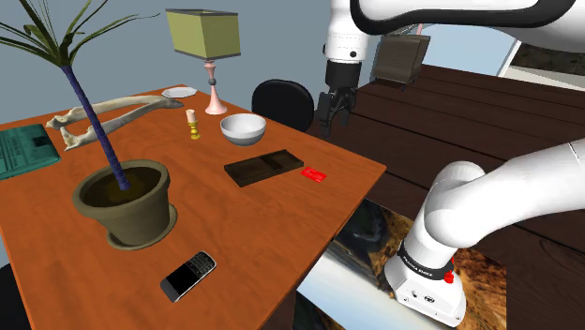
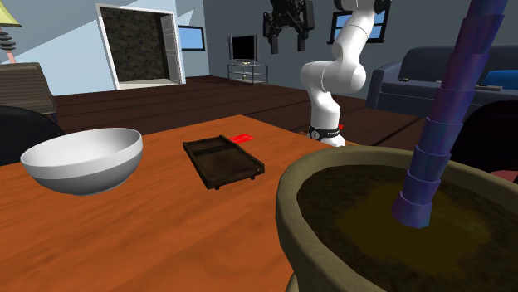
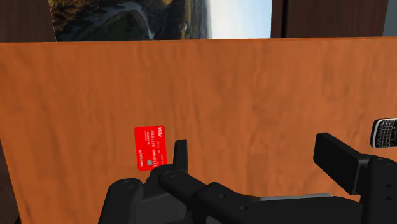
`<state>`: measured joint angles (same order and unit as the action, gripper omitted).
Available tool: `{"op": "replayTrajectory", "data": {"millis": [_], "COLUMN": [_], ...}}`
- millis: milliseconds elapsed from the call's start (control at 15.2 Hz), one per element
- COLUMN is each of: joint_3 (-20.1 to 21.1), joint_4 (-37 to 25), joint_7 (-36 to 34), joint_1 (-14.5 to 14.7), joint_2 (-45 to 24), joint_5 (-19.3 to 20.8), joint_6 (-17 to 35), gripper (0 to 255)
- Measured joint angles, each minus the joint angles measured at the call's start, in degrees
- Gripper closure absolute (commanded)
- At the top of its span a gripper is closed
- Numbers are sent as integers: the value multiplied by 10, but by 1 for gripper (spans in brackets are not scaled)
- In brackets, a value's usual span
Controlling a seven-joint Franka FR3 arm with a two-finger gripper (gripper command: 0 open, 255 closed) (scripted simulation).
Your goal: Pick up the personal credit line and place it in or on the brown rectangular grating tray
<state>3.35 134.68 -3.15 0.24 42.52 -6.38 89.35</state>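
Note:
A small red card (image 1: 315, 174) lies flat on the orange wooden table (image 1: 244, 234), close to the table's edge on the stand's side. Just beside it is the dark brown rectangular tray (image 1: 263, 168), seen as a shallow tray (image 2: 222, 160) with the red card (image 2: 241, 138) behind it in the second exterior view. My black gripper (image 1: 334, 117) hangs well above the table's far corner, open and with nothing in it. In the wrist view the card (image 3: 150, 147) sits far below, just outside one finger (image 3: 181, 156) of the gripper (image 3: 257, 159).
A white bowl (image 1: 243, 128) stands behind the tray. A potted plant (image 1: 125, 200) and a black phone (image 1: 187, 276) take up the near table. A lamp (image 1: 204, 37), a bone (image 1: 103, 119), a candle in a gold candlestick and a green book (image 1: 23, 150) are further back.

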Motion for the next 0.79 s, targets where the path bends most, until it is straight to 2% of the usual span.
{"op": "replayTrajectory", "data": {"millis": [132,330,792], "joint_3": [-1,-10,-27], "joint_4": [-2,-6,-50], "joint_7": [2,17,47], "joint_1": [-1,-7,-23], "joint_2": [-12,-68,-247], "joint_5": [2,14,46], "joint_6": [2,12,34], "gripper": [0,0,0]}}
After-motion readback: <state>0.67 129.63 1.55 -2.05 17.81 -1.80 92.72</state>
